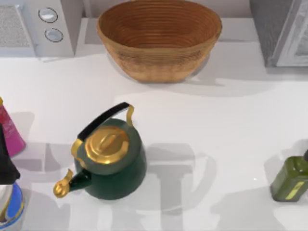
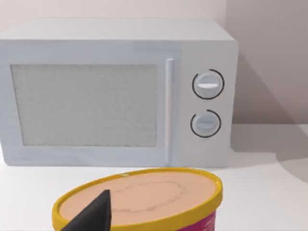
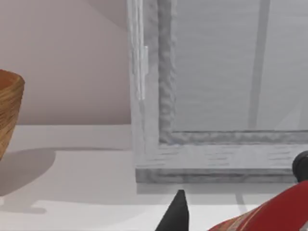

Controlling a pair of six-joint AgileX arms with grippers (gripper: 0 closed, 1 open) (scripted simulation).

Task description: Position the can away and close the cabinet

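Red can [image 3: 269,216] sits beside right pincer's fingertip [image 3: 177,214], its label unreadable; pincer's grip I cannot tell.

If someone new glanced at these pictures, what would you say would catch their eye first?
Most likely the dark green kettle with its gold lid, standing front and centre on the white table. Behind it sits a big woven basket, with a white microwave in the back left corner. In the right wrist view, a red can lies close before the pale cabinet.
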